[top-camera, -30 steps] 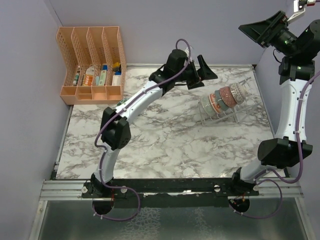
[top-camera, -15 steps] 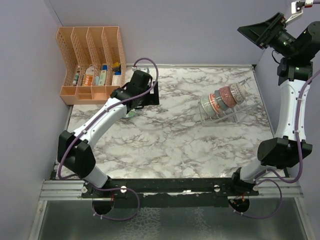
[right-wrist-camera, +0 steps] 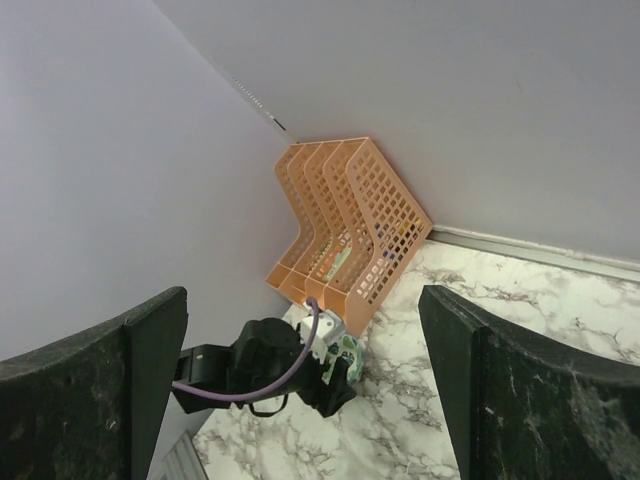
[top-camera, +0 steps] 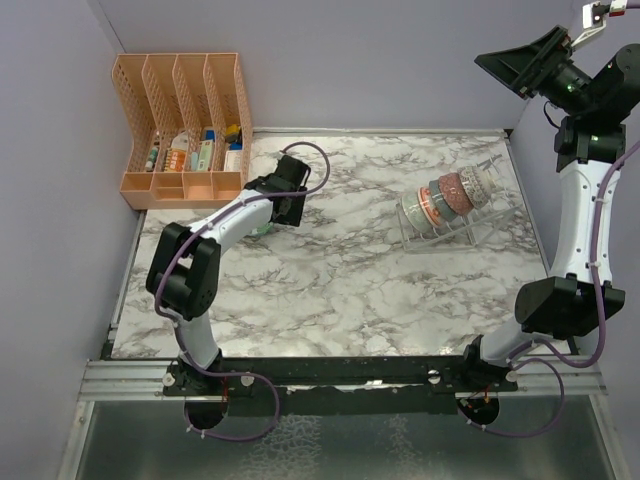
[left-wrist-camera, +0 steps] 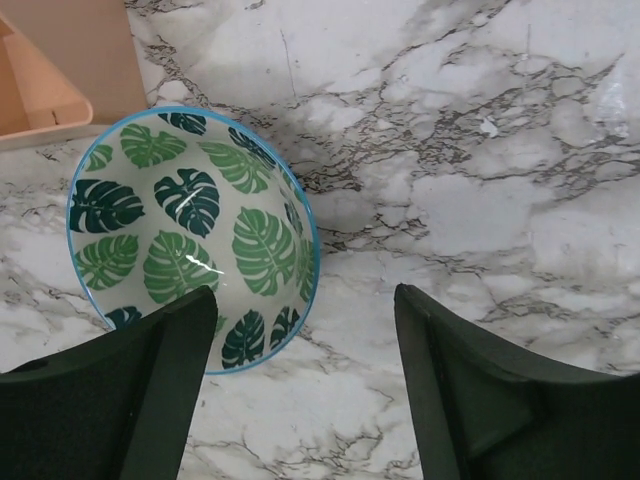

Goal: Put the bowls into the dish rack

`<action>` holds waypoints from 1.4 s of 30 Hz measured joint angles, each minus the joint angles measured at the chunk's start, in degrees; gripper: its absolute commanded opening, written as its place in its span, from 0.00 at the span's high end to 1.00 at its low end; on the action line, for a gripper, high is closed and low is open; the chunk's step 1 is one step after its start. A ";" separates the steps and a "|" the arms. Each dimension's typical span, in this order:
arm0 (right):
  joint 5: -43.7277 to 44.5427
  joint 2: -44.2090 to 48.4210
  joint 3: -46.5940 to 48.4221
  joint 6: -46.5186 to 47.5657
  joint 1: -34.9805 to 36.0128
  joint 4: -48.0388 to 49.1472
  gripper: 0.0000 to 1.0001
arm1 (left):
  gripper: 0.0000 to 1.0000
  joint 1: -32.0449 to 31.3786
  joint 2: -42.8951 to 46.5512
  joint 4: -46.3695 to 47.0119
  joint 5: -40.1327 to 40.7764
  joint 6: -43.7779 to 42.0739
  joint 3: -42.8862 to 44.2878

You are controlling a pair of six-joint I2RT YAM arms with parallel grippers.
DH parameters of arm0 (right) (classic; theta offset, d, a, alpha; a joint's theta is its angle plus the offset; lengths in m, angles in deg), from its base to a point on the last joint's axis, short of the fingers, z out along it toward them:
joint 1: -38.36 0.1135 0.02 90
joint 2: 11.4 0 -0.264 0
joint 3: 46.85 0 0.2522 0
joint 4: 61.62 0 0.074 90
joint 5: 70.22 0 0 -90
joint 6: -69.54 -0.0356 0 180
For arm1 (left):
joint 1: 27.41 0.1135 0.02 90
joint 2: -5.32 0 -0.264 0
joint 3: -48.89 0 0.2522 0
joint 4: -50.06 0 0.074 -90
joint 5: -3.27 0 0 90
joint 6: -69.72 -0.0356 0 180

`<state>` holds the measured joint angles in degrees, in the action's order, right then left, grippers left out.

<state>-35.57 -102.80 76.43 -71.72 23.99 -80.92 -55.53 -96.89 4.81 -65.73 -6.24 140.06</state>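
Observation:
A green-leaf bowl (left-wrist-camera: 190, 235) with a blue rim stands upright on the marble table, close to the orange organizer. My left gripper (left-wrist-camera: 305, 298) hangs open over it. The left finger (left-wrist-camera: 150, 390) covers the bowl's lower inside, and the right finger (left-wrist-camera: 480, 400) is over bare table, so the near rim lies between the jaws. In the top view the left gripper (top-camera: 284, 205) hides most of this bowl. Several bowls (top-camera: 450, 195) stand on edge in the clear dish rack (top-camera: 440, 232) at the right. My right gripper (top-camera: 530, 62) is raised high at the back right, open and empty.
The orange file organizer (top-camera: 185, 125) holds small items in the back left corner, just behind the bowl, and its base shows in the left wrist view (left-wrist-camera: 45, 70). Purple walls (top-camera: 50, 150) close the left and back sides. The right wrist view looks down on the left arm (right-wrist-camera: 255, 365).
My left arm has swung from beside the dish rack across to the left and come down over the green-leaf bowl, its elbow folding back. Its jaws have narrowed slightly. The right arm has stayed still.

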 measured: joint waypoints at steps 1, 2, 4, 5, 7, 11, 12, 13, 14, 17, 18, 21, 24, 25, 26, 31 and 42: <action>-0.02 0.02 0.00 0.02 0.00 0.00 0.01 | 0.35 0.39 -0.72 0.42 -0.02 -0.46 0.00; 0.00 0.02 0.00 0.04 0.00 0.00 0.01 | 0.37 0.83 -1.55 1.11 -0.07 -0.85 -0.11; 0.00 0.02 0.00 0.07 0.00 -0.02 0.01 | 0.41 1.36 -2.47 1.92 -0.13 -1.51 -0.50; 0.00 0.02 0.00 0.07 0.00 -0.07 0.01 | 0.44 1.60 -2.82 2.27 -0.13 -1.77 -0.74; 0.00 0.02 0.00 0.09 0.00 -0.07 0.01 | 0.49 2.19 -3.50 2.93 -0.17 -2.16 -1.20; 0.02 0.02 0.00 0.37 0.00 -0.28 0.01 | 0.56 2.86 -4.83 4.11 -0.70 -2.80 -2.12; 0.02 0.02 0.02 0.50 0.00 -0.46 0.01 | 0.57 2.93 -5.09 4.28 -0.87 -2.89 -2.43; 0.02 0.02 0.02 0.55 0.00 -0.48 0.01 | 0.60 2.95 -5.27 4.44 -1.05 -2.89 -2.80; 0.02 0.02 0.02 0.55 0.00 -0.52 0.01 | 0.63 2.99 -5.38 4.50 -1.22 -2.91 -3.23; 0.04 -0.11 0.44 0.55 0.00 -0.76 0.01 | 0.73 3.04 -5.44 4.63 -1.77 -2.89 -4.39; 0.07 -0.28 0.81 0.55 0.00 -0.85 0.01 | 0.76 3.04 -5.49 4.66 -1.95 -2.91 -4.59; 0.13 -0.87 2.12 0.52 0.00 -0.83 0.01 | 0.89 3.04 -5.51 5.27 -2.16 -2.97 -4.79; 0.22 -1.44 3.48 0.44 0.00 -0.87 0.01 | 1.00 3.04 -5.42 5.66 -1.66 -3.15 -4.61; 0.24 -1.73 4.20 0.28 0.00 -0.85 0.01 | 1.00 3.04 -5.25 5.51 -1.49 -3.34 -4.42; 0.35 -1.97 4.79 0.13 0.00 -0.83 0.02 | 1.00 3.04 -4.98 5.07 -1.22 -3.37 -4.09; 0.85 -2.58 7.34 -1.01 0.00 -0.85 0.02 | 1.00 3.67 -4.20 2.93 -5.86 -0.28 -1.44; 1.99 -2.93 12.09 -8.41 0.00 3.96 0.04 | 1.00 0.42 -0.11 13.00 -32.41 25.16 12.70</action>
<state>-33.58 -105.73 88.52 -80.14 23.99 -76.96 -55.12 -97.00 17.82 -98.15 18.92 152.76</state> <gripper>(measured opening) 0.968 0.059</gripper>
